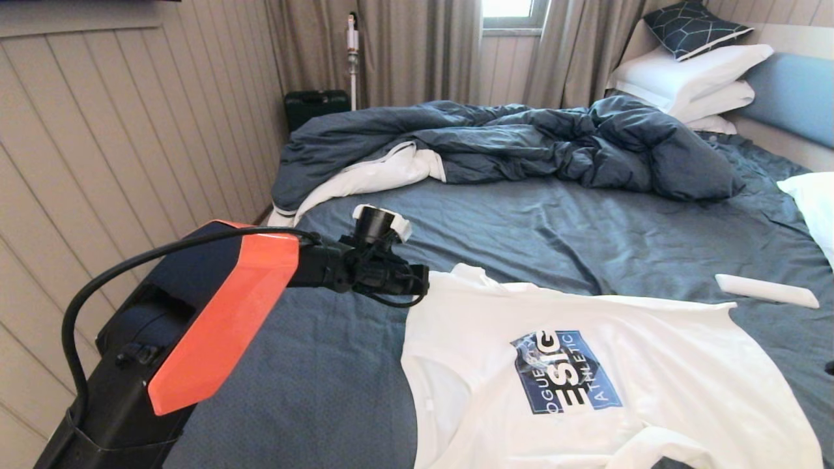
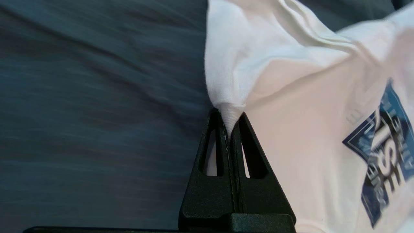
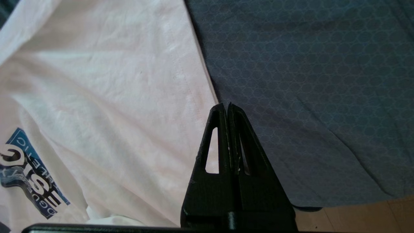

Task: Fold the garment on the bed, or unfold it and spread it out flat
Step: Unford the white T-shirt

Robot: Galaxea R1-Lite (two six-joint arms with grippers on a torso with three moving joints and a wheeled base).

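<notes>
Far left: panelled wall (image 1: pixel 98 130), then the left arm (image 1: pixel 215 312) with its orange cover, reaching over the near left part of the bed (image 1: pixel 521 221). Left hand (image 2: pixel 230 129) is clamped tight, fingers (image 2: pixel 220 152) pressed together, with a pinch of white fabric from the T-shirt's corner bunched between the tips. In the head view that hand (image 1: pixel 417 286) sits right at the shirt's upper-left edge.

The T-shirt (image 1: pixel 586 378) is white with a blue square logo (image 1: pixel 563 371) and lies on the near side of the bed, on the dark blue-grey sheet, mostly spread open and printed side up. Its lower part is folded over or rumpled near the bottom edge of the head view. Fabric pulls up into a peak toward the left hand.

Behind the shirt, a rumpled blue-grey duvet (image 1: pixel 521 143) with white lining showing runs across the middle of the bed. White pillows (image 1: pixel 690 78) are stacked at the far right with a dark patterned cushion (image 1: pixel 694 26) on top, against a light blue headboard (image 1: pixel 795 98). A small white flat item (image 1: pixel 765 290) lies on the sheet right of the shirt, apart from it.

Right hand (image 3: pixel 228 108) is fully closed, fingers (image 3: pixel 218 136) touching. It is just at the shirt's side edge (image 3: pixel 194 64), over the sheet near the bed's corner. Whether any cloth is between the tips cannot be told. Wood floor (image 3: pixel 372 216) shows beyond the bed edge.
</notes>
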